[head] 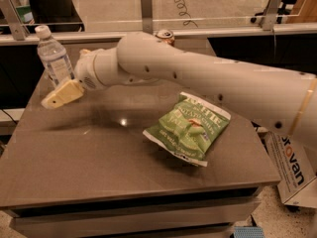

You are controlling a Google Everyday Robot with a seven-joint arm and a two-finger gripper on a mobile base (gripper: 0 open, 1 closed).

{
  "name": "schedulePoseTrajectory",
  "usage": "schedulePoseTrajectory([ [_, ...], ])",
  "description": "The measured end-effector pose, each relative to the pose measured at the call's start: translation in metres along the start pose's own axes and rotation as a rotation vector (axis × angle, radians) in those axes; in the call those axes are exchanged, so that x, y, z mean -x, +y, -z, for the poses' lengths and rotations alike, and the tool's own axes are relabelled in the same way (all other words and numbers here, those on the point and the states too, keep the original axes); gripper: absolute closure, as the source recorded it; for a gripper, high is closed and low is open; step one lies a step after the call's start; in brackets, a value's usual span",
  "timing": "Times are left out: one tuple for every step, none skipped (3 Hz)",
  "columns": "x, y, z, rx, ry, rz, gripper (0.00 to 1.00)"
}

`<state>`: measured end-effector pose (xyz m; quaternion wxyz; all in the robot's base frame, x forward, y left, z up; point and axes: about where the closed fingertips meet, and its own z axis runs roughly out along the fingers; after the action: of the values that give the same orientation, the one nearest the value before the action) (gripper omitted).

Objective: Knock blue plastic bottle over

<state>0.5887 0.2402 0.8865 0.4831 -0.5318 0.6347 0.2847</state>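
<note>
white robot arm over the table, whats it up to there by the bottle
The robot's arm reaches across the brown table, with its end effector raised beside the middle of the blue plastic bottle at the far-left corner. The bottle stands upright, not yet knocked over; contact cannot be told. A green chip bag lies mid-table, and a drink can shows behind the arm.
</note>
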Motion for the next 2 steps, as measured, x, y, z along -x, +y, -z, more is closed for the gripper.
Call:
schedulePoseTrajectory([
  [0.011,-0.007,-0.032,-0.026,-0.032,-0.059,0.0],
  [0.019,-0.012,-0.054,-0.042,-0.061,-0.125,0.18],
])
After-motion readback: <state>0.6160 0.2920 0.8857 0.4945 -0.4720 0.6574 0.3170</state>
